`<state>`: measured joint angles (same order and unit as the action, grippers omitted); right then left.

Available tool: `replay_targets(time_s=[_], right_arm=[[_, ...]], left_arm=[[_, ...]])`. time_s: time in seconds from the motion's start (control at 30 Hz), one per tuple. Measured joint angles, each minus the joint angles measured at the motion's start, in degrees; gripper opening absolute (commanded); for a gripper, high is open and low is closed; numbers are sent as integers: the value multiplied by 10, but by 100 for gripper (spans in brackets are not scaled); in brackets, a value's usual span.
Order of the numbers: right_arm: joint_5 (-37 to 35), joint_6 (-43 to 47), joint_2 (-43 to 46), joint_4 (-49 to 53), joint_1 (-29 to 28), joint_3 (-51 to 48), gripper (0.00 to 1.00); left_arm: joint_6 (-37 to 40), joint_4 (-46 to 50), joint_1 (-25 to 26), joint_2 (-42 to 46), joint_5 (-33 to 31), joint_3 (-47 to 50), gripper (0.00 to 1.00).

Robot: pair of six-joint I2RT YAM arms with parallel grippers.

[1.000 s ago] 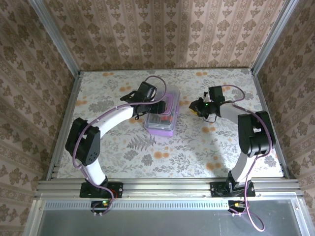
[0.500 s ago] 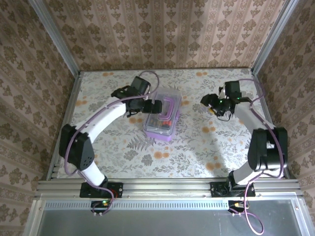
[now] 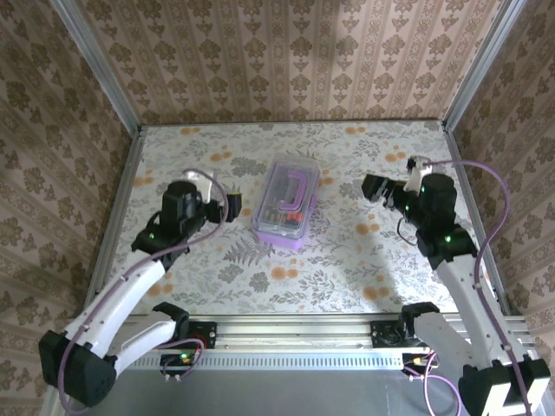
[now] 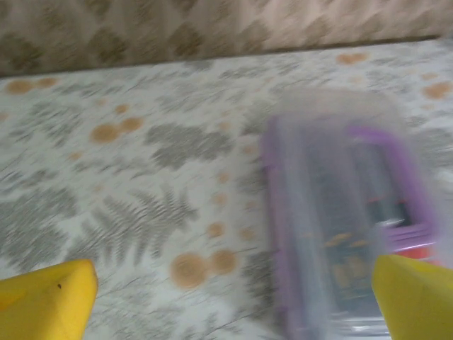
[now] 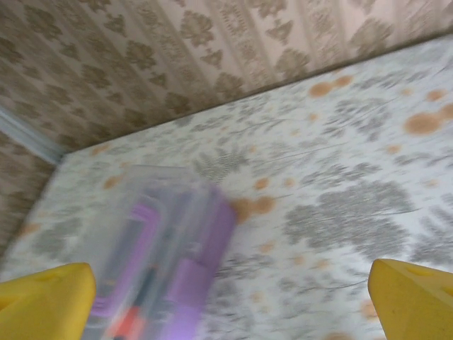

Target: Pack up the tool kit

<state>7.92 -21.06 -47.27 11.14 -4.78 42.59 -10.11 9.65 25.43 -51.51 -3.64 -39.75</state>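
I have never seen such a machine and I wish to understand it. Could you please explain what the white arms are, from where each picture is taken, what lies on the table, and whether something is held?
These are two robot arms fixed at the near edge of a flowered table. One picture looks down from above. The other two come from a camera on each wrist, where yellow fingertips show at the bottom corners. Between the arms lies a purple tool case with a clear lid. The left end effector and the right end effector are both open and hold nothing.

Overhead camera, two low wrist cameras (all facing the case [image 3: 286,204])
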Motion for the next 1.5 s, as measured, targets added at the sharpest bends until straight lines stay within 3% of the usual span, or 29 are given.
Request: replay_targets(time_s=[0.2, 0.33, 0.47, 0.7, 0.83, 0.97, 1.17, 1.33, 1.5], right_arm=[[-78, 117, 94, -101, 0, -167, 100], [-89, 172, 114, -181, 1, -227, 100], [-94, 199, 76, -234, 6, -254, 100], [-95, 221, -34, -332, 24, -277, 100], [-90, 218, -126, -443, 30, -299, 100], [-91, 218, -224, -527, 34, -303, 100], [-117, 207, -263, -538, 37, -265, 100], [-121, 198, -284, -603, 37, -260, 100], [-136, 191, -402, -711, 34, -282, 100]], left_arm=[[60, -156, -59, 38, -80, 147, 100], [78, -322, -97, 28, -147, 217, 100], [105, -444, -125, -49, -183, 276, 100], [133, -626, -162, -232, -164, 290, 100], [150, -734, -163, -348, -152, 289, 100], [166, -769, -169, -397, -130, 280, 100], [171, -767, -177, -399, -108, 249, 100], [160, -713, -204, -395, -97, 211, 100], [141, -678, -229, -389, -89, 194, 100]])
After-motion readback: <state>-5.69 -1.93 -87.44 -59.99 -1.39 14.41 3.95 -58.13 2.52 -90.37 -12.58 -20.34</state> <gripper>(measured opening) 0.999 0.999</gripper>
